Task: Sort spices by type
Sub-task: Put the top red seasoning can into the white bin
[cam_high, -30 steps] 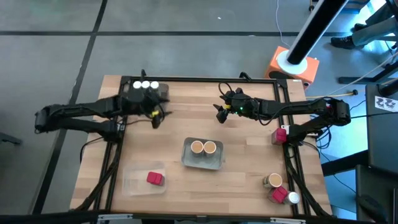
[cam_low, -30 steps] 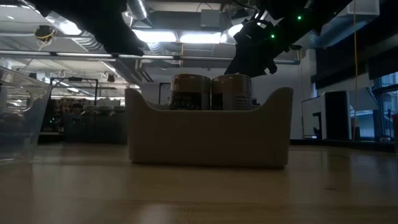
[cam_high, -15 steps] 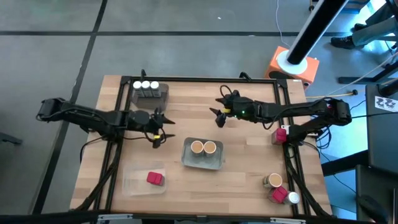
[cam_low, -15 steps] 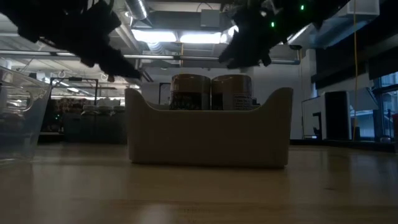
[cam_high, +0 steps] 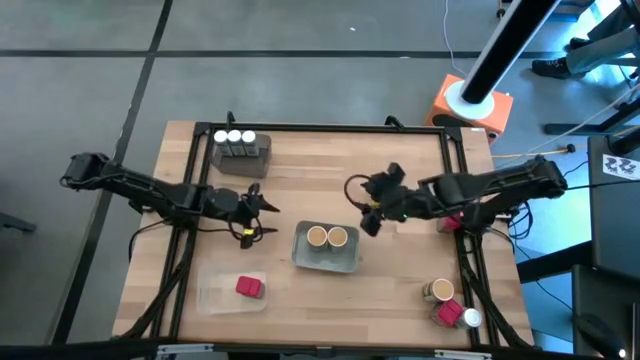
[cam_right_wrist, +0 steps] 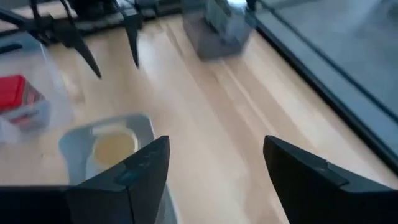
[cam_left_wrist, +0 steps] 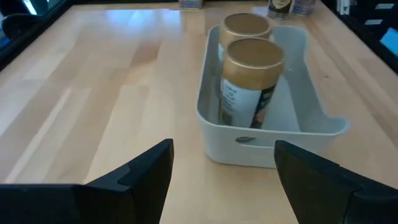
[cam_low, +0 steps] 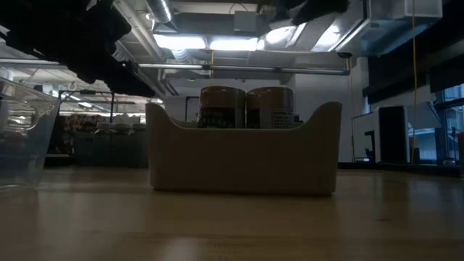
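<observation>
High view: sort was roughly half done. Three white-capped jars (cam_high: pixel 234 137) sat in the grey tray (cam_high: pixel 259 150) at the counter's far left corner. Two tan-lidded jars (cam_high: pixel 327 237) stood in the middle tray (cam_high: pixel 325 262), nearer the front edge. One red box (cam_high: pixel 249 287) lay in the clear tray (cam_high: pixel 212 291) at the front left. Still loose: a red box (cam_high: pixel 450 219) at the right edge, plus a tan-lidded jar (cam_high: pixel 440 291), another red one (cam_high: pixel 449 313) and a white cap (cam_high: pixel 472 319) at the front right corner. Left gripper (cam_high: pixel 262 216) and right gripper (cam_high: pixel 369 214) flanked the middle tray, both empty.

Low view: the two jars (cam_low: pixel 246 107) stood upright in the tray.

Left wrist view: jaws released, facing the tray's end (cam_left_wrist: pixel 267 135), nothing held.

Right wrist view: jaws spread, nothing between them; the red box (cam_right_wrist: pixel 17 98) showed in its clear tray.
</observation>
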Controlling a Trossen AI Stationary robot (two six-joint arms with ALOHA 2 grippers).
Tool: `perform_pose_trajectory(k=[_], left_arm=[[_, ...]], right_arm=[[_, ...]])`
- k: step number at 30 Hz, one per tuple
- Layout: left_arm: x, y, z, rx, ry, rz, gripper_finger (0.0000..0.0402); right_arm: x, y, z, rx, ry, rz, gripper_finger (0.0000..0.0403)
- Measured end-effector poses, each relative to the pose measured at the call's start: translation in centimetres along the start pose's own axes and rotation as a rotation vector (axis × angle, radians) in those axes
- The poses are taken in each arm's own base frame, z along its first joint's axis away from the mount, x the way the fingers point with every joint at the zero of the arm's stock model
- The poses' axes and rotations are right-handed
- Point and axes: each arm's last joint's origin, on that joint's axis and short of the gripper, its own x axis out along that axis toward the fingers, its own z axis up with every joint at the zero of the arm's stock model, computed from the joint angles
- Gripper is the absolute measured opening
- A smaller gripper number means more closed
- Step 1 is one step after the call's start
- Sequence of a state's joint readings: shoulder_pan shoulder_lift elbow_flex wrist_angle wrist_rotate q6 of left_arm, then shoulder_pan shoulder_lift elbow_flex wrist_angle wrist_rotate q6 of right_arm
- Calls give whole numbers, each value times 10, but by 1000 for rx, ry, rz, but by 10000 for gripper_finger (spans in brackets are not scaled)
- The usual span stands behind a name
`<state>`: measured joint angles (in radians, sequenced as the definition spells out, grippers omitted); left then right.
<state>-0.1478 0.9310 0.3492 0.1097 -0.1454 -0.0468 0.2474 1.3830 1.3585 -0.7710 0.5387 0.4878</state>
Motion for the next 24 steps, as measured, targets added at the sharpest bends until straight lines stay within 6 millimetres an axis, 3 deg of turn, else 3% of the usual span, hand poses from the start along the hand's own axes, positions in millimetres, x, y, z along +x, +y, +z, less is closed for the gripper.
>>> perform_pose_trajectory(k=[4,9,15,24], left_arm=[[-1,-4,1,-11,-12,-13,263],[-1,-8,0,-13,-9,-15,263],[-2,-10,0,-6,-8,-27,263],[-2,-10,0,-17,-7,-27,263]], right_arm=[[-19,-2,-7,72,121,-56,259],[-25,-16,-28,192,313,-199,259],[-28,-29,-48,304,425,-397,259],[-1,-60,-81,388,695,-582,259]])
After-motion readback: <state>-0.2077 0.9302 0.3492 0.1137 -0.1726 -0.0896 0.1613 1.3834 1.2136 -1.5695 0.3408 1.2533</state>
